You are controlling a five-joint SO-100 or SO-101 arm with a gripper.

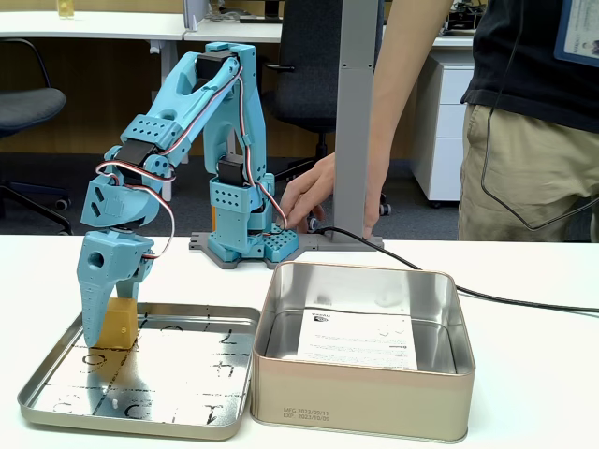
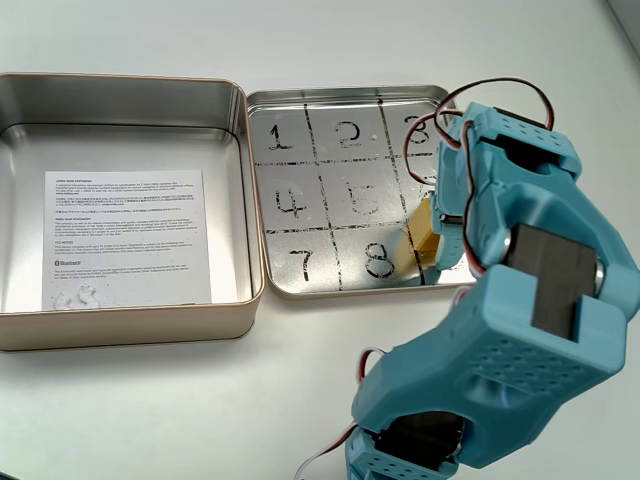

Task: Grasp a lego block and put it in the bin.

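1 yellow block (image 1: 119, 324) is between the open gripper (image 1: 105, 329) jaws on the tray (image 1: 187, 412); the bin (image 1: 365, 398) is seen just alongside.

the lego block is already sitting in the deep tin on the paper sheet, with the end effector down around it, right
Not quite. The lego block is in the shallow numbered tray, not the deep tin, which holds just the paper sheet. The end effector is indeed down at the block, as both fixed views show.
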